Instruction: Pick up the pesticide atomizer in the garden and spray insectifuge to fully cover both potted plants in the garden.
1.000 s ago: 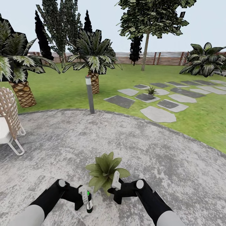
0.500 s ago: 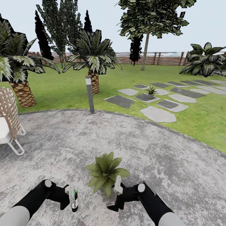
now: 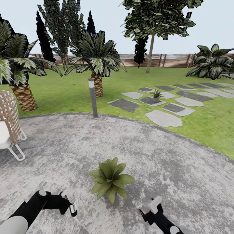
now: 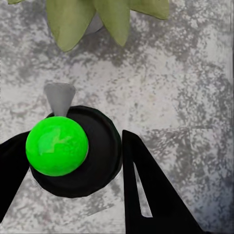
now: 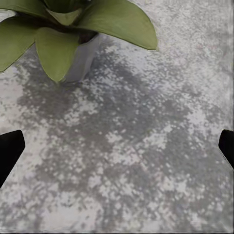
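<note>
Now spraying: left gripper (image 3: 70,205) clamped on pesticide atomizer (image 4: 68,151), right gripper (image 3: 155,208) spread empty, flanking near potted plant (image 3: 110,179) mid-patio (image 3: 182,169). Next, probably on to second potted plant (image 3: 156,95) among stepping stones (image 3: 164,118).

A woven wicker chair (image 3: 8,122) with a pale metal frame stands at the left edge of the paving. A slim grey bollard lamp (image 3: 93,97) stands upright at the far paving edge. Two palms are present: one (image 3: 18,74) behind the chair, one (image 3: 96,61) behind the bollard lamp. A tall thin-trunked tree (image 3: 151,29) stands before the boundary. Pale sky (image 3: 211,22) is overhead.
</note>
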Tool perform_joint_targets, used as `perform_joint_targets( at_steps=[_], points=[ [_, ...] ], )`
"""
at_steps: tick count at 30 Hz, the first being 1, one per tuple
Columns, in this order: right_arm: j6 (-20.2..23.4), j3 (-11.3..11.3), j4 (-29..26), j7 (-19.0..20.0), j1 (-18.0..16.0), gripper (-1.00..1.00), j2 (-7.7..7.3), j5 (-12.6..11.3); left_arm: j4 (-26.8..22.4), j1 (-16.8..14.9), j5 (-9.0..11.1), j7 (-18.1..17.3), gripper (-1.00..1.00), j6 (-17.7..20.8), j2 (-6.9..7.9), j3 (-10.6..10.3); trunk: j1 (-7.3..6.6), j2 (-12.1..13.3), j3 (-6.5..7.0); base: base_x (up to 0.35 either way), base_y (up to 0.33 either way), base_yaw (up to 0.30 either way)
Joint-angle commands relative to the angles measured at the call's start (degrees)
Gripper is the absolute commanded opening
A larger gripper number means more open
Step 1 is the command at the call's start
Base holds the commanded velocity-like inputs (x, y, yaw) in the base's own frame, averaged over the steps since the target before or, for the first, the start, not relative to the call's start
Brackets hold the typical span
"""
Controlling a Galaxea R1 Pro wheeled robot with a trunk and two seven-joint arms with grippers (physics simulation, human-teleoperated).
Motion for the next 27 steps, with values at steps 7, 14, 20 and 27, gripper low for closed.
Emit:
perform_joint_targets(
  at_steps=[7, 14, 20, 27],
  points=[
    [-0.37, -0.46, 0.31, 0.38, 0.7, 1.0, -2.77, 0.16, -0.68, -0.61, -0.8, -3.51, -1.0, -1.04, 0.42, 0.43, -0.01, -0.02, -0.05, 0.0, 0.0, 0.0],
    [-0.39, -1.94, 0.94, -17.9, 0.95, 1.0, -3.29, -0.03, -0.74, -0.78, -0.82, -3.44, -1.0, 3.64, 0.61, 0.62, -0.01, -0.02, -0.05, 0.0, 0.0, 0.0],
    [-0.98, -2.11, 5.98, -21.47, 1.49, 1.0, -2.82, -0.22, -0.76, -0.86, -0.93, -3.38, -1.0, 6.46, 0.2, 0.48, -0.01, -0.02, -0.05, 0.0, 0.0, 0.0],
    [-8.71, -3.1, 6.65, -22.25, 5.3, 1.0, -3.18, -0.24, -1.27, -4.25, -0.98, -3.45, -1.0, 16.53, -0.62, 0.08, -0.01, -0.02, -0.05, 0.0, 0.0, 0.0]
  ],
)
